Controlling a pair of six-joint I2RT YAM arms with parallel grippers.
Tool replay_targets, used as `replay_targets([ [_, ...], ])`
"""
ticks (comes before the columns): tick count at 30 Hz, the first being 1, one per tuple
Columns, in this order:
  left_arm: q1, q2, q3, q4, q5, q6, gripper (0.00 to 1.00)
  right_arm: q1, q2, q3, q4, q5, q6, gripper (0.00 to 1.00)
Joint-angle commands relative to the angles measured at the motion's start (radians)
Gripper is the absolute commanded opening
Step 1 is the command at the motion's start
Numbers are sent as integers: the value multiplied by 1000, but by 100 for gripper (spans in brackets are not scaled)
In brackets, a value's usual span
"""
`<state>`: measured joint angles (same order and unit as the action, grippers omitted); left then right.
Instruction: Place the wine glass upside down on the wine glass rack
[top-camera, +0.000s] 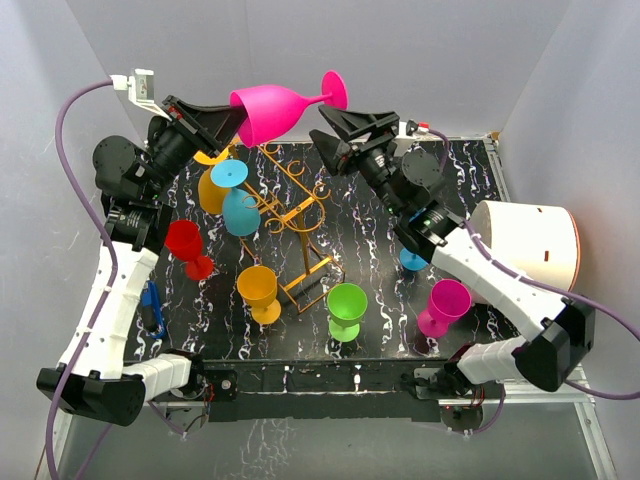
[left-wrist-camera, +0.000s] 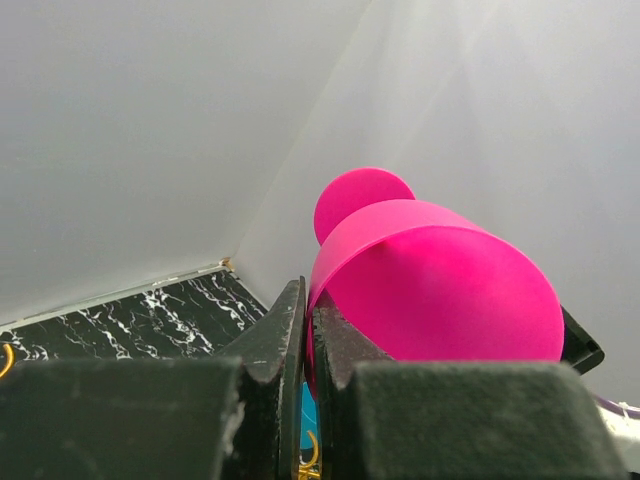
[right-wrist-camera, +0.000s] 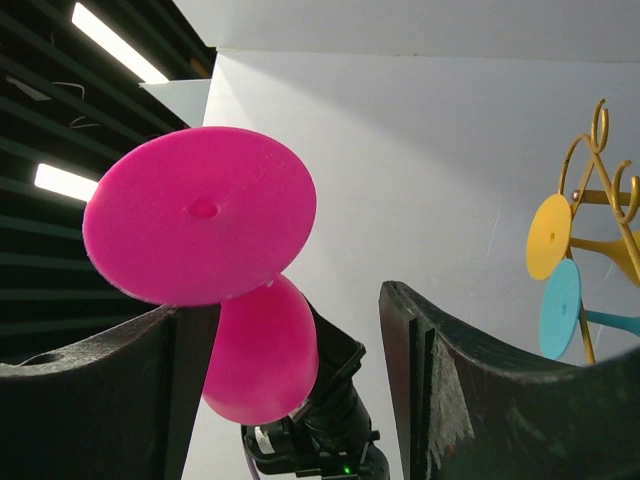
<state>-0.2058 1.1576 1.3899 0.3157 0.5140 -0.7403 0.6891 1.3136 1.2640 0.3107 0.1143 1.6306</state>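
Left gripper (top-camera: 232, 118) is clamped on the bowl rim of the magenta wine glass (top-camera: 268, 110), with the rim wall pinched between nearly closed fingers (left-wrist-camera: 285, 335). The glass is in the air just above the top of the rack (top-camera: 290, 210), lying sideways with its foot away from the left arm, and it is not on the rack. Right gripper (top-camera: 325, 125) has its jaws apart beside the glass foot (right-wrist-camera: 200, 215); contact with the foot can't be told.

Count, 8 glasses total:
- 2 magenta: the held one, and a magenta glass (top-camera: 445, 305) upright on the table (top-camera: 470, 170), well right of the rack.
- 2 orange: a hung orange glass (top-camera: 210, 190) upside down on the rack's left side, and a standing orange glass (top-camera: 258, 290) just left of the rack base.
- 2 blue: a hung blue glass (top-camera: 238, 205) upside down on the rack, and a hidden blue glass (top-camera: 412, 260) right of the rack, mostly behind the right arm.
- 1 red glass (top-camera: 187, 245), left of the rack.
- 1 green glass (top-camera: 347, 305), just right of the rack base.

There is 1 rack and 1 white cylinder (top-camera: 530, 240), far right of the rack.
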Motion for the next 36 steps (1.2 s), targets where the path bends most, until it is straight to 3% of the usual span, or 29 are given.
replay_targets([
  [1,1,-9,-8,64,17,5,0,8,43,88,117,8,49,62],
  [11,-16,-12,-45,103,19,-14,0,12,86,143,136,31,29,56],
  [21,-40,-45,-100,146,51,-88,0,21,67,110,164,63,25,26],
  [33,-69,-103,-139,93,77,-109,0,32,40,90,163,98,-25,0],
  [36,-71,-102,-125,67,101,-103,5,33,36,86,164,105,-43,0],
])
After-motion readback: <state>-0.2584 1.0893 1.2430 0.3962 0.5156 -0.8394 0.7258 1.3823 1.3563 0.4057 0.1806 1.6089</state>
